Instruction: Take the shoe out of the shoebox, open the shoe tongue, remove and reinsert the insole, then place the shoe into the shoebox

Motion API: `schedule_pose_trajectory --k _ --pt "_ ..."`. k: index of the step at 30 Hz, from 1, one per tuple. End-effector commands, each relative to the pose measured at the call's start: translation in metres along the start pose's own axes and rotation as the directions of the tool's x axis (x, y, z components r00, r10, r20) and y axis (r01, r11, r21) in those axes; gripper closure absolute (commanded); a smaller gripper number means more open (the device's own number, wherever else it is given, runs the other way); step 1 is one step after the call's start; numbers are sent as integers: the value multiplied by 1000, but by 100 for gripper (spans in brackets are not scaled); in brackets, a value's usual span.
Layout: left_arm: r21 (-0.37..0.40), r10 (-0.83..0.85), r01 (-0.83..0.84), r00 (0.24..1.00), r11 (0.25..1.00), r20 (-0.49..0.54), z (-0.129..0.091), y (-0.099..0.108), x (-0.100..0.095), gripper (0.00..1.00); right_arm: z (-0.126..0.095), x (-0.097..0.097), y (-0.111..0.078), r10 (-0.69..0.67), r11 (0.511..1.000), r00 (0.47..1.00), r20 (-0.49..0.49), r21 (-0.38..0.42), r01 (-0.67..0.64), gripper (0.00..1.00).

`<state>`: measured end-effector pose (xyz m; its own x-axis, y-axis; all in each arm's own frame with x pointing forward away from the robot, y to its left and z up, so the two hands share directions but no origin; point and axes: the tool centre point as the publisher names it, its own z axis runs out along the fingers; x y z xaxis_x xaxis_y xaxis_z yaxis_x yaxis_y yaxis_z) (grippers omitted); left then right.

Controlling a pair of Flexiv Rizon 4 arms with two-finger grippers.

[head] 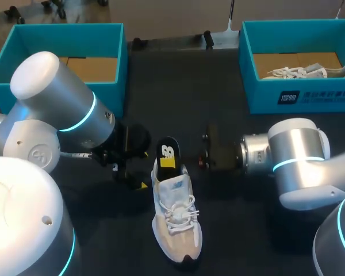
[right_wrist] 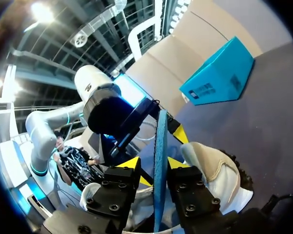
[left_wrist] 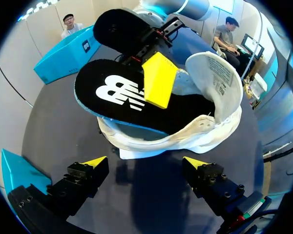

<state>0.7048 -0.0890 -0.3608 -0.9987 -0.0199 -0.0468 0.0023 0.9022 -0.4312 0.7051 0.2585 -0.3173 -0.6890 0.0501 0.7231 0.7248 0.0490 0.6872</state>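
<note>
- Spotting the left shoebox (head: 57, 27) at ten o'clock on the table (head: 230, 86), teal, open-topped, bare cardboard floor showing.
- Hovering the left gripper (left_wrist: 145, 163) just beside the heel, at the shoe's nine o'clock, fingers spread wide, clamping nothing.
- Finding the shoe (head: 175, 221) lying on the table at six o'clock, outside both boxes, toe pointing to six, heel to twelve, tongue folded back.
- Pinching the insole (head: 168, 150) in the right gripper (right_wrist: 155, 163), yellow tips pressing on both faces, heel end sticking up out of the collar, front end tucked inside.
- Catching the right shoebox (head: 299, 98) at two o'clock, holding a second shoe (head: 310, 72).
</note>
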Motion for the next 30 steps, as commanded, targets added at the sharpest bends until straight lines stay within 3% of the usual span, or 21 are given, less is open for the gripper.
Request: schedule_pose_trajectory --k 1,4,10,24,30 --pt "2 1 -1 1000 1000 0 0 1 1 0 -1 -5 10 5 1000 1000 -3 9 -5 75" --pt "2 1 -1 1000 1000 0 0 1 1 0 -2 -12 14 25 1000 1000 -8 -3 -25 100" --pt "2 1 -1 1000 1000 0 0 1 1 0 -3 -17 6 69 998 998 -5 -6 -69 100" --pt "2 1 -1 1000 1000 0 0 1 1 0 -4 -11 -35 186 982 982 27 -28 -185 100" --pt "2 1 -1 1000 1000 0 0 1 1 0 -2 -7 -43 191 982 981 33 -15 -191 100"
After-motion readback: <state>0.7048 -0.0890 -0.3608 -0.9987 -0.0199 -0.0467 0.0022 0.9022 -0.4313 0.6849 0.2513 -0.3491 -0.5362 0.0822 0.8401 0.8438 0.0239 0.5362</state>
